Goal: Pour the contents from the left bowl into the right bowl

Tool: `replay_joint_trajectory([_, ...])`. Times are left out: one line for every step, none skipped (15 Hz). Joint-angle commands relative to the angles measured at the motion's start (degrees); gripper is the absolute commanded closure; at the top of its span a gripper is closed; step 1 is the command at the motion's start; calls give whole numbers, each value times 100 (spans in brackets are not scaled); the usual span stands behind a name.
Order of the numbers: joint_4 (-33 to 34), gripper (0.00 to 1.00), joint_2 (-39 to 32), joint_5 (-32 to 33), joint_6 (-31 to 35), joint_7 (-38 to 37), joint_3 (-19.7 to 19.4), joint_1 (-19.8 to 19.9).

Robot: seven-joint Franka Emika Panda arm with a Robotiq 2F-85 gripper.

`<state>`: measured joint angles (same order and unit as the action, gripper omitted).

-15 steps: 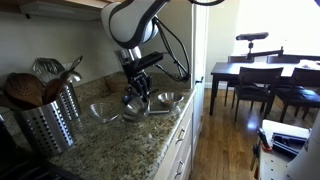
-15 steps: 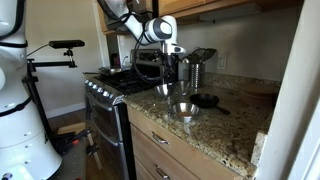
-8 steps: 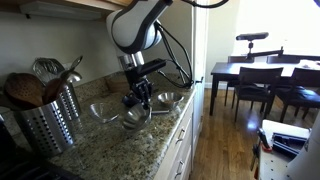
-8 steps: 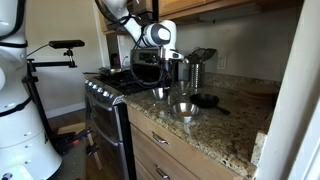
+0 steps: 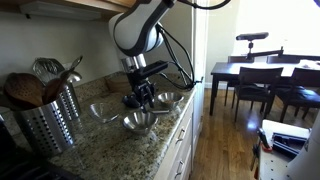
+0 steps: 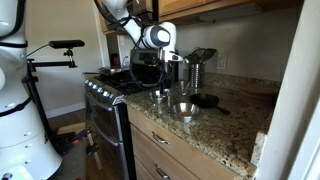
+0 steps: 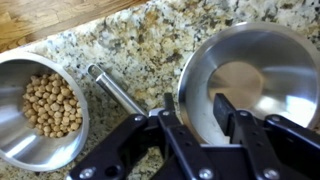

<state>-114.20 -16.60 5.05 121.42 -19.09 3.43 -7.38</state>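
In the wrist view, well off to the left of the tool, the smaller steel bowl point(image 7: 45, 110) sat upright on the speckled granite desk point(image 7: 150, 40). The contents point(image 7: 50, 103), a heap of round tan pellets much like chickpeas, lay inside it. Between that bowl and the tool a slim metal rod point(image 7: 112, 87) lay flat on the desk, touching neither bowl as far as could be seen. The tool point(image 7: 195, 108) was released. Its fingers point(image 7: 224, 108) stood much wider apart than the thin edge between them, one just outside and one just inside the near rim of the wide steel bowl point(image 7: 265, 75), so nothing was gripped. That wide bowl, spreading to the right of the tool, showed a bare, shiny bottom with no pellets in it. In an exterior view it appeared to rest level on the desk directly beneath the tool. On this evidence the pour itself looked finished, since the load was in the receiving bowl and the source bowl was empty and set down. What seemed left was only to lift the tool clear of the rim and draw away without nudging the bowl.
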Motion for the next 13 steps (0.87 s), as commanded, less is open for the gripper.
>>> replay_joint_trajectory([-277, 24, 249, -82, 143, 127, -20, 13])
replay_joint_trajectory([-281, 18, 273, -24, 105, 72, -31, -9])
replay_joint_trajectory([-295, 11, 323, 55, 66, -6, -42, -43])
replay_joint_trajectory([-302, 5, 356, 127, 27, -65, -53, -69])
replay_joint_trajectory([-321, 0, 404, 189, 7, -121, -58, -95])
replay_joint_trajectory([-331, 0, 438, 240, -8, -157, -60, -111])
replay_joint_trajectory([-346, 0, 482, 289, -24, -192, -58, -126])
replay_joint_trajectory([-363, 0, 530, 330, -33, -220, -53, -134])
replay_joint_trajectory([-386, 0, 579, 366, -37, -238, -47, -141])
replay_joint_trajectory([-39, 0, 194, 207, -25, -32, -20, -71])
replay_joint_trajectory([-41, 0, 218, 212, -26, -34, -15, -76])
replay_joint_trajectory([-40, 0, 211, 211, -25, -33, -15, -78])
replay_joint_trajectory([-39, 0, 196, 211, -25, -32, -17, -78])
